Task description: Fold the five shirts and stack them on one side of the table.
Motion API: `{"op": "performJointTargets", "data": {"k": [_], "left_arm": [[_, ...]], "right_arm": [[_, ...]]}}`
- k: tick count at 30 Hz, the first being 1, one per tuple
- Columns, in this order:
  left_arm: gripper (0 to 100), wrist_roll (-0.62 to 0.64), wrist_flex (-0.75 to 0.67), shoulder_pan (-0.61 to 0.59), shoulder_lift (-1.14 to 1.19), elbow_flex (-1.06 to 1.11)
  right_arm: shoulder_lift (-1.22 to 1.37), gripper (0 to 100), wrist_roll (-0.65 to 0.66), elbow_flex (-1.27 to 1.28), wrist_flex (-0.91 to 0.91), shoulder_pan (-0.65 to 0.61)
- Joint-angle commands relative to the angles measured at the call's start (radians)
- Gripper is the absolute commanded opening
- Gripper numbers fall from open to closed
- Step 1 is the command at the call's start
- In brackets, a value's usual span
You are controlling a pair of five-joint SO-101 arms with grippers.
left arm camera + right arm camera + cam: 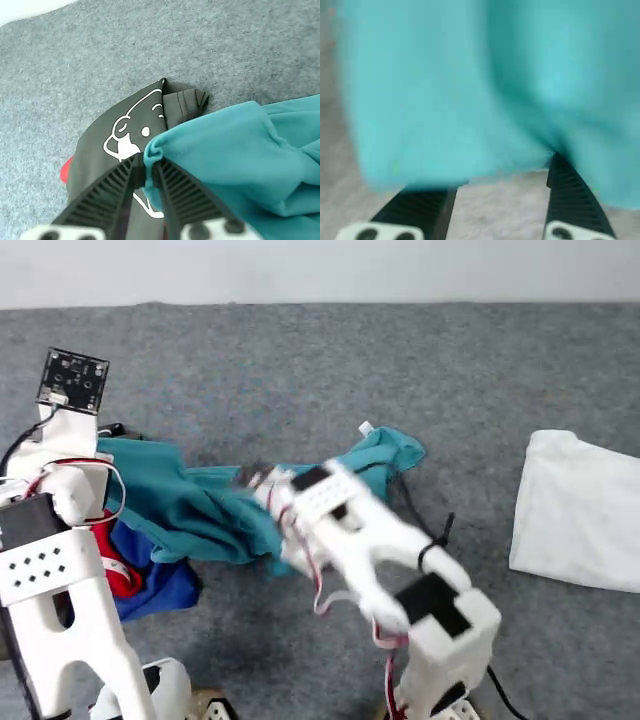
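A teal shirt (190,505) lies rumpled on the grey table between the two arms. My left gripper (148,162) is shut on a bunched edge of the teal shirt (235,150), above a black shirt (115,125) with a white cartoon print. My right gripper (505,174) is open, its fingers wide apart, with teal cloth (470,90) draped just ahead of the tips. From above, the right gripper (258,480) sits at the shirt's middle. A folded white shirt (580,510) lies at the right side of the table.
A blue shirt (160,585) and a red shirt (112,555) lie heaped under the left arm. A red patch (66,170) peeks from beneath the black shirt. Grey carpet (330,370) covers the table, bare towards the back and between the right arm and the white shirt.
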Motion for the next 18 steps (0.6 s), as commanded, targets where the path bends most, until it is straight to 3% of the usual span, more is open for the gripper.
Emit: {"op": "performJointTargets", "data": {"k": [1, 5, 8, 18], "left_arm": [[1, -0.008, -0.015, -0.006, -0.023, -0.012], [1, -0.006, -0.009, -0.003, -0.023, -0.012], [1, -0.006, -0.009, -0.005, -0.023, -0.010], [1, -0.006, -0.015, 0.000, -0.018, -0.004]], "right_arm": [[0.076, 25.9, 0.011, -0.307, -0.005, 0.134], [0.174, 25.9, -0.049, -0.589, 0.012, 0.196], [0.236, 25.9, -0.063, -0.744, 0.131, 0.191], [0.337, 25.9, -0.041, -0.967, 0.526, 0.099]]}}
